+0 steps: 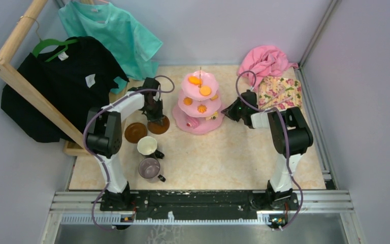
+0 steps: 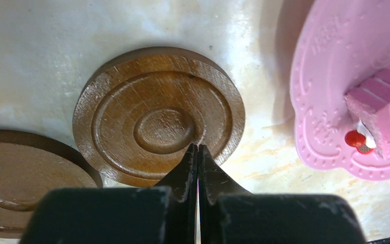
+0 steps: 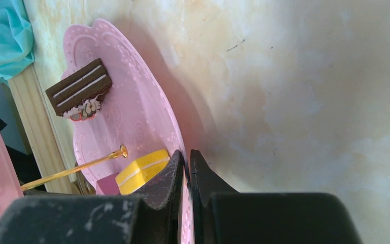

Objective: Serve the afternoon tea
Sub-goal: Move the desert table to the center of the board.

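Top external: your left gripper [image 2: 198, 147] points down, closed and empty, saucer [image 2: 157, 101] beneath its tips; right gripper [image 3: 187, 155], reaching sideways, pinches the cake stand [image 3: 132, 112] rim.

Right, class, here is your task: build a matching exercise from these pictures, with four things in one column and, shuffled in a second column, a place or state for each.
Column one
1. left gripper
2. right gripper
3. grey-purple mug
4. pink cloth

Column two
A. far right corner, beyond the floral mat
B. shut on the bottom rim of the cake stand
C. shut, tips over a brown saucer
D. next to the white mug, on the side nearer the robot

Pairs: 1-C, 2-B, 3-D, 4-A
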Motion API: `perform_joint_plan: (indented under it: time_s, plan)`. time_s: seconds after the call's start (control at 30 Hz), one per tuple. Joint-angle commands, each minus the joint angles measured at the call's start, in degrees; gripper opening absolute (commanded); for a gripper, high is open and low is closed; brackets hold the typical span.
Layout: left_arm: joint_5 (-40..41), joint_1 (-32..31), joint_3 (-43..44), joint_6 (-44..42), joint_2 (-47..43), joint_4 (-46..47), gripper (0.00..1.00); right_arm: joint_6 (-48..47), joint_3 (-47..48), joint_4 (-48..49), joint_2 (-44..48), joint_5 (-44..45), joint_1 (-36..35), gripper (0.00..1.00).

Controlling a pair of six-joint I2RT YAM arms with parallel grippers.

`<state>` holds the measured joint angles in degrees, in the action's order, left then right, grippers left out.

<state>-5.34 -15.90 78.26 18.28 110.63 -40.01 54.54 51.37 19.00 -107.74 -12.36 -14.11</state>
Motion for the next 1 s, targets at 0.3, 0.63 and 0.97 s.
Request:
perform_joint_plan:
  time_s: [0.3, 0.63, 0.97]
  plan:
    - [-1.31, -2.38, -3.83, 0.14, -5.02, -0.75, 0.00, 2.97, 5.82, 5.19, -4.42, 4.72, 1.12, 0.05]
    - [3.99, -2.38, -10.08, 3.42, -7.70, 4.15, 0.00, 2.01, 8.34, 3.85, -4.89, 4.68, 1.11, 0.06]
    - [5.03, -2.34, -8.67, 7.09, -13.88, 9.19, 0.00, 1.56, 8.61, 3.32, -5.12, 3.51, 1.12, 0.06]
